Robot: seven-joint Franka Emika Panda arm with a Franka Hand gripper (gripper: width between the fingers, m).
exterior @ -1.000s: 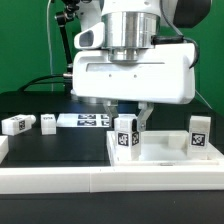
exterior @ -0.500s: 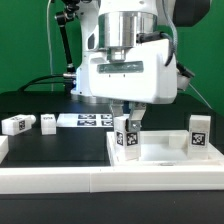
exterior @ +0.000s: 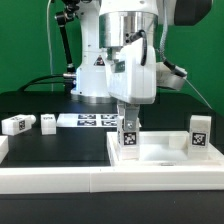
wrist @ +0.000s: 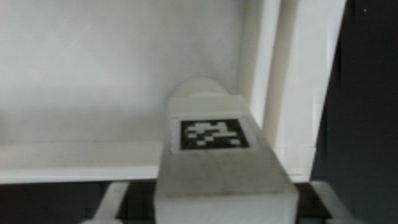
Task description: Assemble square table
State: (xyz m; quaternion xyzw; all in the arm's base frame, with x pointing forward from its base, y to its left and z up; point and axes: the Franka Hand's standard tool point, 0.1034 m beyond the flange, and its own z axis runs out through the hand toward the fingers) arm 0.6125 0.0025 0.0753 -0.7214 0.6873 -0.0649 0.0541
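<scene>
Entry: gripper (exterior: 128, 118), upper centre of the exterior view, jaws drawn narrow and clamped on a white block leg (exterior: 128, 138). Stands upright, tag toward the camera, foot low in the recess of the square slab (exterior: 160, 162), near the corner on the exterior view's left (contact with the recess floor cannot be told). Wrist view: same block leg (wrist: 214, 140), close beside the slab's wall. Also listed: second leg (exterior: 199, 135), upright at the exterior view's right; third leg (exterior: 14, 124) and fourth leg (exterior: 47, 122), lying on the black table (exterior: 60, 142) at the exterior view's left; marker board (exterior: 85, 120), flat behind.
</scene>
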